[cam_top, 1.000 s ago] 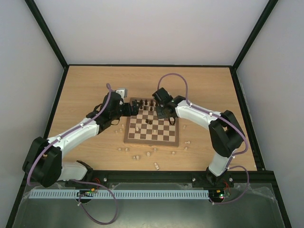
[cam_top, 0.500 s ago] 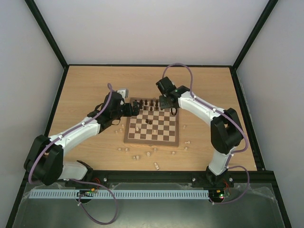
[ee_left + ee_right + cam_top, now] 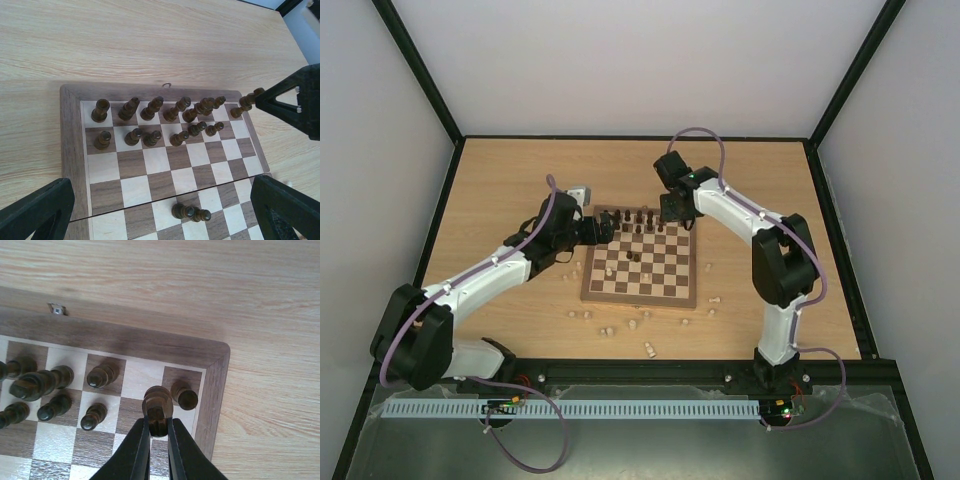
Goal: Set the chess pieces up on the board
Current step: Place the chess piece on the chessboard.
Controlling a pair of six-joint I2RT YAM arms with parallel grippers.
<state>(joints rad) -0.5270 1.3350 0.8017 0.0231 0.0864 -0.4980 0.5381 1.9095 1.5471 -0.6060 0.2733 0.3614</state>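
Observation:
The board (image 3: 640, 299) lies mid-table. Dark chess pieces (image 3: 150, 108) stand in two rows along its far side, and two more dark ones (image 3: 190, 212) stand near the middle. My right gripper (image 3: 158, 423) is shut on a dark piece (image 3: 157, 405), held over the far right corner next to a dark piece (image 3: 184, 396) on the corner square. My left gripper (image 3: 160, 215) hovers open over the board's left half, nothing between its fingers (image 3: 36, 210). Pale pieces (image 3: 608, 330) lie on the table in front of the board.
More pale pieces lie left of the board (image 3: 572, 270) and to its right front (image 3: 715, 301); two pale pieces stand on the board. A small metal clasp (image 3: 58, 309) sits on the board's far rim. Black frame posts and white walls enclose the table.
My right gripper has carried the dark piece from the board's right middle to the far right corner. The left arm has not moved.

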